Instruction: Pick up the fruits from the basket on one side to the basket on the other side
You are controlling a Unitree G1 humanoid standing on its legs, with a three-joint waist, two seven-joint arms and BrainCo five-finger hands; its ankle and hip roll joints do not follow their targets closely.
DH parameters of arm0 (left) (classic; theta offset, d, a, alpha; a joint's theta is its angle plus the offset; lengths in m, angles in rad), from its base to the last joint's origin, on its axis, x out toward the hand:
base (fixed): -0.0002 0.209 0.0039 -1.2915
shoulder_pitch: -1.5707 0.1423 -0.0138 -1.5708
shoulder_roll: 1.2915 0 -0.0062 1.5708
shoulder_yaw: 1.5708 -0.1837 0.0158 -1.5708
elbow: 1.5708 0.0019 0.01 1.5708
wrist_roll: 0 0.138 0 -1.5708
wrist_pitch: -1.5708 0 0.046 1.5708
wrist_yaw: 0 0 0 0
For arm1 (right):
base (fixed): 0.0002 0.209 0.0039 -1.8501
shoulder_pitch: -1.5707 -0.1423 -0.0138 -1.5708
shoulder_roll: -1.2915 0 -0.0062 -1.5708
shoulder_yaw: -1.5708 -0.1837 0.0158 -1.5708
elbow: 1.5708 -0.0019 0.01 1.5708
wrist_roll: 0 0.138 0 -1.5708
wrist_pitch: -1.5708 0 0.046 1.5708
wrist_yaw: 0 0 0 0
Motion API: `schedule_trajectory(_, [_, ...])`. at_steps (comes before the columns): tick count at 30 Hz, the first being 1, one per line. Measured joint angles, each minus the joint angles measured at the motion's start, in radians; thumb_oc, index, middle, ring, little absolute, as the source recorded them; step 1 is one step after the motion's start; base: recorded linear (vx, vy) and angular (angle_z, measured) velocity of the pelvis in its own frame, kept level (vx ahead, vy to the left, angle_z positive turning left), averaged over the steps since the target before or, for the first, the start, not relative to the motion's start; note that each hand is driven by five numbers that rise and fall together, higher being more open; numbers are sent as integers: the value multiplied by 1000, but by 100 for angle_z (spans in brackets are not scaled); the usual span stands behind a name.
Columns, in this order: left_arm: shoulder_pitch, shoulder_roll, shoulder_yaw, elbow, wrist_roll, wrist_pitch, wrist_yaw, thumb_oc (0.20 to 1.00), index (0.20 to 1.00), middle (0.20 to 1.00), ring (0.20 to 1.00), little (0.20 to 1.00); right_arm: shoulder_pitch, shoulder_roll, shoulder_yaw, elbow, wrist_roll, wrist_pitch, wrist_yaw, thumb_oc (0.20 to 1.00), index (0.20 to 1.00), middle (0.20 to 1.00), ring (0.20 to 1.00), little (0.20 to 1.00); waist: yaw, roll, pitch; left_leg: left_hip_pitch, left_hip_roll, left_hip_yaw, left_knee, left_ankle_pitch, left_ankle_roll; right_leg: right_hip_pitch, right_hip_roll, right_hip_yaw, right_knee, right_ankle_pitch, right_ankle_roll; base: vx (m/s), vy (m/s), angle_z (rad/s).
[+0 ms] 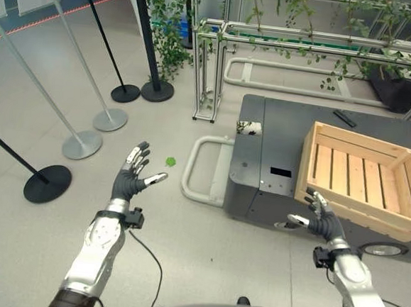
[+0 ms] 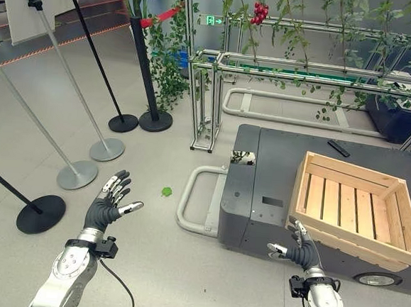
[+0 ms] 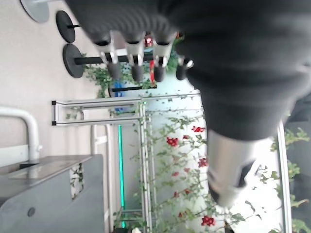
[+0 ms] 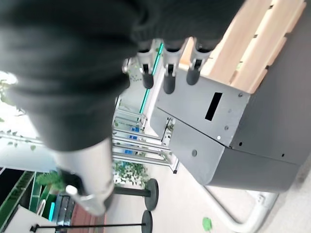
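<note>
Hovering spread and empty, the left hand (image 1: pixel 134 173) and right hand (image 1: pixel 321 218) hold nothing; the crate (image 1: pixel 364 176) on the cart's (image 1: pixel 263 144) near edge looks empty, so the right hand may bump its front wall.

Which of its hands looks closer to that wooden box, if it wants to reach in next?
The right hand, most likely. It hangs open just beside the near wall of the wooden crate on the grey cart. The left hand is open over bare floor, well away from the crate.
</note>
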Motion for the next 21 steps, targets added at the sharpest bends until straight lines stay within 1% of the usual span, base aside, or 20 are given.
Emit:
schedule_trajectory(2, [0,15,1,25,2,0,5,1000,1000,1000,1000,1000,-5,21,0,1,2,-1,0,1000,1000,1000,1000,1000,24,-28,19,-11,16,-20,99,2,0,-10,8,18,50,-20,-20,-24,-136,-64])
schedule_trajectory(3, [-1,28,0,43,8,1,9,1000,1000,1000,1000,1000,-5,30,0,0,8,-1,1,1000,1000,1000,1000,1000,38,-54,33,-66,38,-81,238,18,-20,-37,4,30,113,-49,-41,-29,-84,-62])
schedule_trajectory(4, [-2,28,0,46,8,2,11,1000,1000,1000,1000,1000,-2,27,0,1,12,-1,-1,1000,1000,1000,1000,1000,48,-69,31,-88,39,-112,279,45,-48,-39,5,33,115,-52,-48,-14,-76,-39])
schedule_trajectory(5, [-12,24,-3,45,9,1,15,1000,1000,1000,1000,1000,-2,20,-2,0,18,-2,-2,1000,1000,1000,1000,1000,45,-86,38,-118,36,-173,324,63,-44,-35,4,43,114,-52,-59,112,24,-32])
schedule_trajectory(6, [-25,10,-17,44,13,0,20,1000,1000,1000,1000,1000,-2,9,-18,3,19,-2,-8,1000,1000,1000,1000,1000,50,-90,43,-138,1,-259,315,56,-42,-39,-1,52,112,-47,-73,117,36,-27])
schedule_trajectory(7, [-25,11,-24,44,17,1,21,1000,1000,1000,1000,1000,-3,9,-18,3,21,-2,-11,1000,1000,1000,1000,1000,47,-85,46,-145,-15,-264,297,40,-41,-37,3,51,100,-44,-78,187,79,-35])
schedule_trajectory(8, [-30,6,-38,43,17,1,22,1000,1000,1000,1000,1000,0,7,-24,6,24,-1,-14,1000,1000,1000,1000,1000,39,-81,46,-125,-61,-301,188,27,-30,-39,1,53,93,-42,-81,96,67,-13])
schedule_trajectory(9, [-36,3,-43,43,17,1,22,1000,1000,1000,1000,1000,0,5,-24,7,26,-2,-15,1000,1000,1000,1000,1000,35,-71,48,-117,-75,-302,141,29,-27,-38,6,51,89,-40,-82,104,93,-11])
schedule_trajectory(10, [-44,1,-49,42,17,-1,23,1000,1000,1000,1000,1000,2,0,-22,12,27,-2,-16,1000,1000,1000,1000,1000,16,-52,41,-105,-90,-311,63,42,-9,-40,24,49,82,-36,-80,51,84,-11])
schedule_trajectory(11, [-48,-2,-48,41,17,-2,23,1000,1000,1000,1000,1000,2,-8,-21,12,27,-2,-16,1000,1000,1000,1000,1000,13,-33,44,-101,-86,-310,41,58,13,-43,38,49,81,-35,-80,41,65,-16])
schedule_trajectory(12, [-47,-8,-49,41,17,-2,24,1000,1000,1000,1000,1000,6,-15,-20,12,27,-2,-16,1000,1000,1000,1000,1000,14,-16,39,-99,-80,-310,34,62,24,-46,51,49,78,-35,-80,80,114,-28])
schedule_trajectory(13, [-47,-8,-51,41,17,-2,24,1000,1000,1000,1000,1000,14,-17,-20,16,27,-2,-17,1000,1000,1000,1000,1000,14,15,25,-80,-63,-306,-13,14,35,-56,74,51,81,-36,-73,58,79,-23])
schedule_trajectory(14, [-51,-6,-51,43,17,-2,24,1000,1000,1000,1000,1000,13,-7,-22,26,27,-3,-18,1000,1000,1000,1000,1000,11,18,20,-75,-64,-292,-31,16,36,-55,70,51,82,-36,-67,93,110,-16])
schedule_trajectory(15, [-54,-4,-51,43,17,-3,25,1000,1000,1000,1000,1000,18,0,-22,35,28,-3,-18,1000,1000,1000,1000,1000,7,11,24,-67,-68,-278,-48,20,41,-56,63,52,81,-32,-55,70,63,-9])
schedule_trajectory(17, [-49,-4,-52,43,17,-3,26,1000,1000,1000,1000,1000,30,11,-18,41,31,-2,-17,1000,1000,1000,1000,1000,8,1,25,-58,-89,-278,-66,26,41,-50,49,58,58,-25,-41,92,78,-11])
schedule_trajectory(19, [-49,-4,-51,43,17,-2,25,1000,1000,1000,1000,1000,33,13,-15,41,31,-2,-13,1000,1000,1000,1000,1000,7,-1,27,-42,-99,-278,-73,26,43,-20,38,58,29,-16,-36,80,75,3])
schedule_trajectory(21, [-43,-2,-50,44,17,-2,25,1000,1000,1000,1000,1000,34,17,-14,41,31,-2,-6,1000,1000,1000,1000,1000,15,-2,27,-6,-102,-280,-95,26,43,22,36,55,-3,-15,-34,88,73,5])
